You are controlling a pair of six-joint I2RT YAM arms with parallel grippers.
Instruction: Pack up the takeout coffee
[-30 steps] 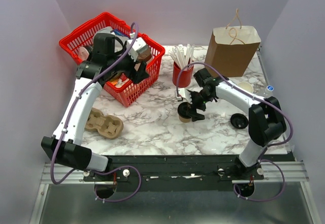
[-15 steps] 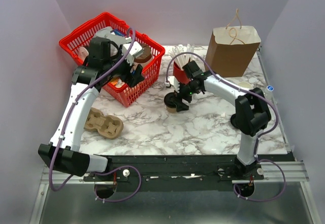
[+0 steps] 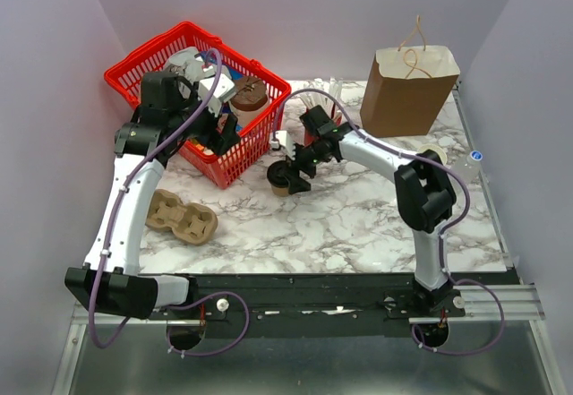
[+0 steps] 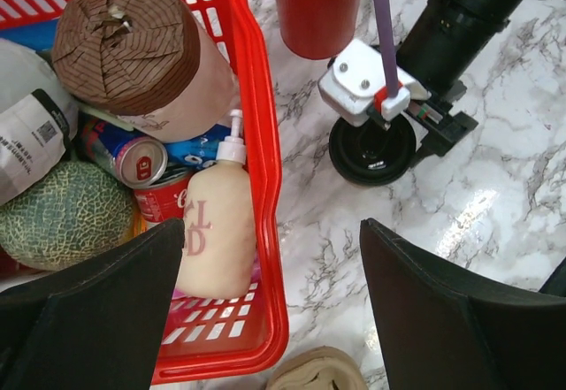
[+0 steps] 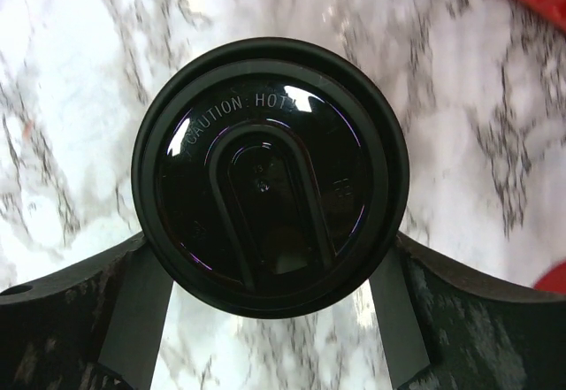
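Observation:
The takeout coffee (image 3: 280,179), a small brown cup under a black lid (image 5: 270,173), hangs just above the marble beside the red basket (image 3: 235,164). My right gripper (image 3: 293,175) is shut on it, one finger on each side below the lid; its fingers (image 5: 133,319) show in the right wrist view. The left wrist view also catches the takeout coffee (image 4: 371,147). My left gripper (image 3: 220,127) hovers open and empty over the basket's near rim (image 4: 258,142).
The basket holds a melon (image 4: 66,213), cans, a pump bottle (image 4: 217,231) and a wrapped cake (image 4: 133,54). A red straw cup (image 4: 318,5) stands behind the coffee. A paper bag (image 3: 410,86) is back right, a tan cup (image 3: 434,155) near it, a cardboard carrier (image 3: 182,218) front left.
My right gripper has carried the takeout coffee left and away from me, up to the basket. The left arm has drawn back slightly to the left over the basket.

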